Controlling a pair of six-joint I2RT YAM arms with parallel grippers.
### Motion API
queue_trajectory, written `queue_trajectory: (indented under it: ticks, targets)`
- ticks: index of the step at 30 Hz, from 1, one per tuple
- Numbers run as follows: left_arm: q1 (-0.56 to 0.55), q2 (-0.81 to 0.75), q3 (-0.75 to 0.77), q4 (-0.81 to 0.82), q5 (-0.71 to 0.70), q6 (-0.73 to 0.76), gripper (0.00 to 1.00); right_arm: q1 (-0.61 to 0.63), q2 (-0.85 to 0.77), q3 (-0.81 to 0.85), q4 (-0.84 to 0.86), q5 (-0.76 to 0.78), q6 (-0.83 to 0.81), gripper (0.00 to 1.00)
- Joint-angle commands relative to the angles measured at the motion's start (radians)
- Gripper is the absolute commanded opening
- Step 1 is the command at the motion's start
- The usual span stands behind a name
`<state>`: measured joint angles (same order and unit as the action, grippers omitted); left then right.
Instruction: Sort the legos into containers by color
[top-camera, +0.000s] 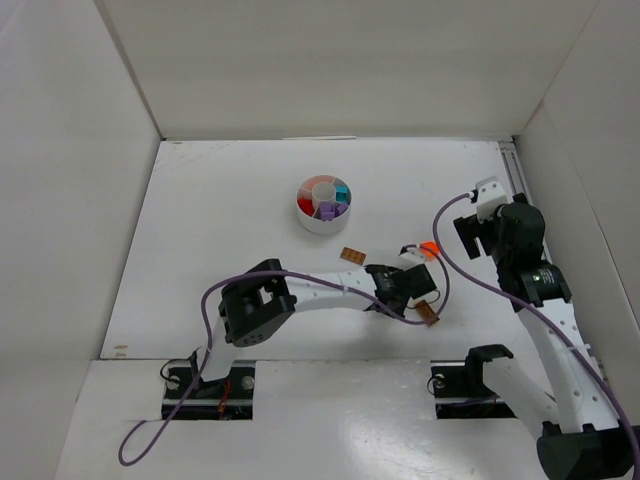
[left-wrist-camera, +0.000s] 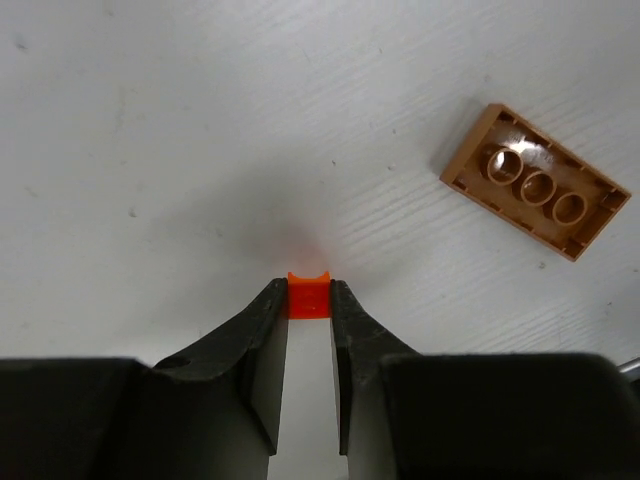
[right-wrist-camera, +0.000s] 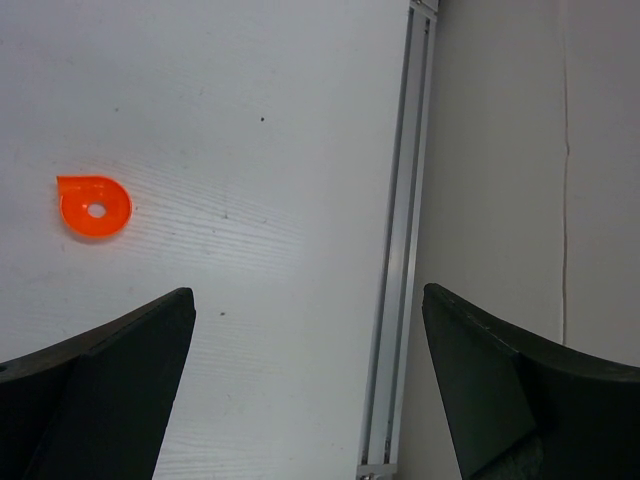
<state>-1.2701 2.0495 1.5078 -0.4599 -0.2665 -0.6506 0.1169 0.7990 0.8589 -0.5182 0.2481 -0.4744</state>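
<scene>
Nearest to me, the left gripper (left-wrist-camera: 309, 302) has its fingers drawn narrow, pinching a tiny orange brick (left-wrist-camera: 309, 290) right at the tips. Whether the brick is off the table (left-wrist-camera: 150, 150) yet I cannot tell. Just beyond those fingertips and off to their right, a brown plate (left-wrist-camera: 535, 182) lies upside down, its hollow underside showing, well clear of the grip.

The right gripper (right-wrist-camera: 305, 300) has its fingers spread wide and holds nothing. An orange rounded piece (right-wrist-camera: 94, 207) lies ahead of its left finger and out to that side, untouched.

Farther out, a second brown plate (top-camera: 351, 257) sits loose between the arms and the dish (top-camera: 305, 217). The dish is well beyond both sets of fingers, and some of its wedges already hold red, teal and purple pieces.

By my reckoning the sorting is mostly done. What is left is the pinched orange brick, the orange rounded piece and the two brown plates.
</scene>
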Motion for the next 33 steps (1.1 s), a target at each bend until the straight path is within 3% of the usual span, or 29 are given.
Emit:
queue_trajectory:
  ticks: [1,7,14,25,33]
  targets:
    - [0.066,-0.161,0.023,-0.017,-0.069,0.016,0.08,-0.006,-0.015,-0.012,0.030,0.017,0.002,1.00]
    - [0.224,-0.326,0.005,0.048,-0.096,0.115,0.08,-0.006,-0.015,-0.021,0.040,0.017,-0.007,1.00]
    - [0.519,-0.379,0.014,0.174,-0.019,0.212,0.10,-0.006,0.025,-0.040,0.060,0.040,-0.026,1.00]
    - [0.742,-0.174,0.212,0.193,0.079,0.315,0.10,-0.006,0.094,-0.031,0.089,0.062,-0.036,1.00]
    - [0.785,-0.045,0.290,0.193,0.151,0.344,0.10,-0.016,0.161,-0.020,0.089,0.072,-0.055,1.00]
